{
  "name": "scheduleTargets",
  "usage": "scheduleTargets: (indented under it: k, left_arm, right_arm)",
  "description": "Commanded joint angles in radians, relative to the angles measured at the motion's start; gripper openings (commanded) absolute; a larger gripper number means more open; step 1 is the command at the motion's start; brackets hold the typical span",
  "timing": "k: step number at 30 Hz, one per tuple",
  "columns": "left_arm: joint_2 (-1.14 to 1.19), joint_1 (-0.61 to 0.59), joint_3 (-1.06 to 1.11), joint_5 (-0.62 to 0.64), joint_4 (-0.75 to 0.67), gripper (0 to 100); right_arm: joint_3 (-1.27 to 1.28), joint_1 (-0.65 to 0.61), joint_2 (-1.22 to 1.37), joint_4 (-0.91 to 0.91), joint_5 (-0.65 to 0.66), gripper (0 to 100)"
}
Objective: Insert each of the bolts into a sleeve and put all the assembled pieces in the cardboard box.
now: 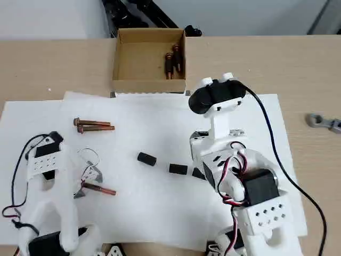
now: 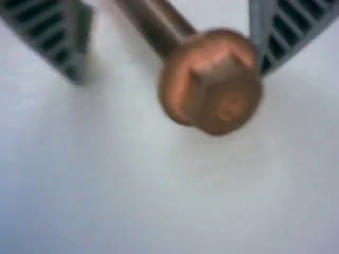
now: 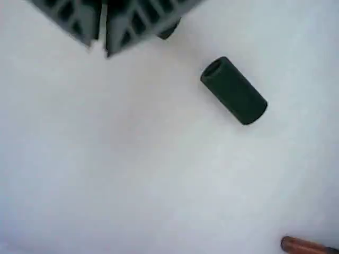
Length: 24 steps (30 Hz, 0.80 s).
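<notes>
High view shows the cardboard box (image 1: 121,58) at the far edge of a white sheet (image 1: 149,213) spread on the table (image 1: 48,64). Two assembled pieces (image 1: 172,61) lie inside it against its right wall. Two loose bolts (image 1: 94,126) lie side by side on the far left of the sheet. A third bolt (image 1: 99,189) lies nearer, by the left gripper (image 1: 88,173).

Left wrist view has that claw spread wide on either side of this bolt. The bolt's hex head (image 2: 212,87) sits just beside one finger (image 2: 286,26), well apart from the other, and rests on the sheet.

Three black sleeves (image 1: 146,158) lie in a loose row at mid-sheet, the rightmost partly hidden under the right arm (image 1: 250,192).

Right wrist view shows the right gripper (image 3: 103,45) with its fingers pressed together over the sheet, something dark peeking from behind them. One sleeve (image 3: 233,90) lies on its side, apart from the claw.

A metal wrench (image 1: 318,120) lies on bare table at the right.
</notes>
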Motion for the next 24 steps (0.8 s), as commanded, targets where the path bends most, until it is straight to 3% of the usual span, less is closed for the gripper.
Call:
scheduleTargets:
  k: [1, 14, 24]
  left_arm:
    - [-0.005, -0.009, 0.005, -0.032, -0.026, 5]
    - [-0.008, -0.008, -0.044, -0.06, -0.025, 2]
    - [-0.011, 0.011, -0.407, -0.061, 0.023, 1]
  right_arm:
    - [-0.008, 0.002, -0.021, -0.021, 0.005, 0.4]
    - [-0.008, 0.002, -0.021, -0.021, 0.005, 0.4]
    - [-0.008, 0.001, -0.018, -0.012, -0.028, 0.4]
